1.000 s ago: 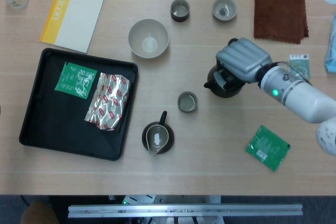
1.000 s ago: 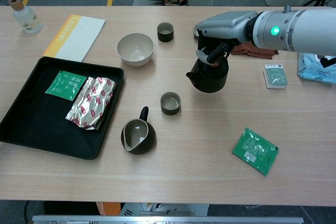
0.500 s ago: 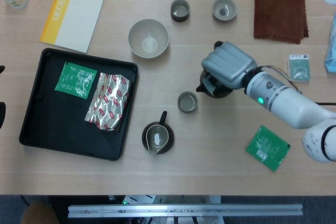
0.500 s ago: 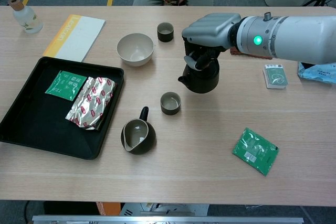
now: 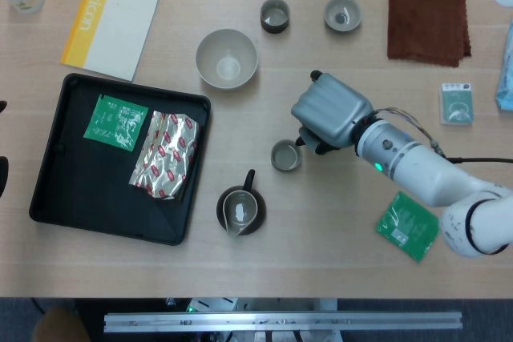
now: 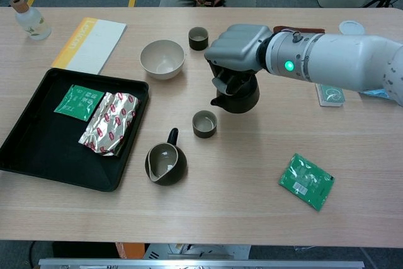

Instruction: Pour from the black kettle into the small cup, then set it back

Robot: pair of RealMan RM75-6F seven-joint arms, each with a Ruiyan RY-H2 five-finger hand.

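My right hand (image 5: 329,114) (image 6: 236,51) grips the black kettle (image 6: 237,97) from above and holds it off the table. In the head view the hand covers nearly all of the kettle (image 5: 309,142). The kettle hangs just right of the small cup (image 5: 285,155) (image 6: 204,123), its spout pointing left and down toward the cup. The cup stands upright at the table's middle. Only the fingertips of my left hand show, at the left edge of the head view.
A dark pitcher (image 5: 241,208) stands in front of the cup. A beige bowl (image 5: 227,58), two other cups (image 5: 274,15) (image 5: 342,14), a brown cloth (image 5: 428,24), a black tray (image 5: 60,175) with packets, a green packet (image 5: 409,226) and a yellow-white booklet (image 5: 111,24) surround them.
My right hand has carried the kettle leftward toward the small cup, and the kettle now tips a little with its spout toward the cup.
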